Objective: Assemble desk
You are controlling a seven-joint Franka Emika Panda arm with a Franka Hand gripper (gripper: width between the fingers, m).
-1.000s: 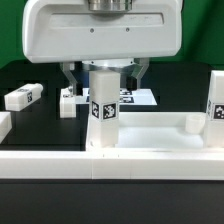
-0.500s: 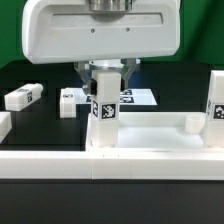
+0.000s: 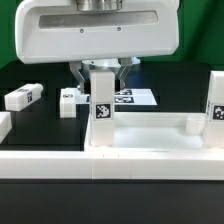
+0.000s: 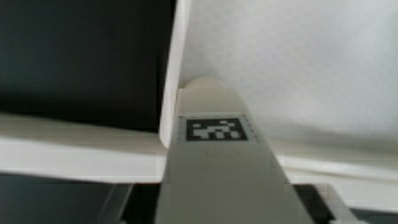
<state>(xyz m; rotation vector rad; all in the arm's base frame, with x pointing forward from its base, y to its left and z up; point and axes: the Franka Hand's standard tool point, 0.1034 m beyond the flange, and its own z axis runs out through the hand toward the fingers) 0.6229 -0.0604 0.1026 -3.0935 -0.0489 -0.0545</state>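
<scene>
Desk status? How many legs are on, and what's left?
Done: the right leg stands upright at a corner of the desk top, apparently seated. In hand: the hand is closed on the gripped leg, upright at another corner; seating unclear. Left: a loose leg and what looks like a second loose leg lie on the table.

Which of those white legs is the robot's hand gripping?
The upright middle leg: the hand clamps its top. The leg at the exterior view's right stands alone; two loose legs sit untouched.
</scene>
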